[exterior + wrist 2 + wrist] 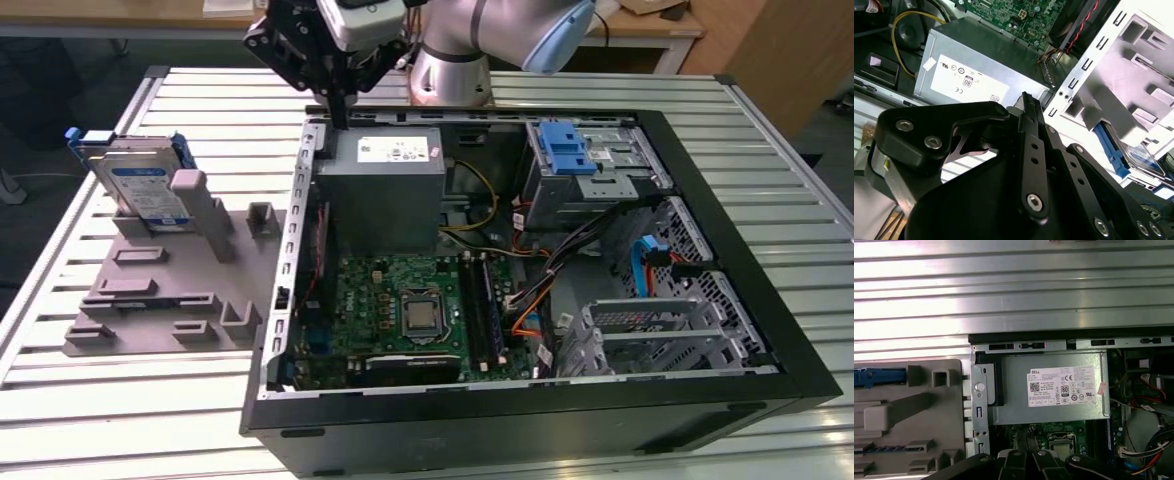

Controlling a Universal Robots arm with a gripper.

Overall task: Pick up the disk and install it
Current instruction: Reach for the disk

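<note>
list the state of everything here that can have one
disk: standing on edge in the grey fixture, outside the case, not gripped
gripper: shut, empty, over the case's edge beside the power supply
computer case: lying on its side, panel off, open
power supply: mounted in the case
drive cage: mounted in the case; contents cannot be told
processor socket: uncovered, no cooler

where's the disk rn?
In the exterior view, the disk stands on edge in the grey holder, at the exterior view's left of the open case, apart from the gripper near the power supply.
</note>
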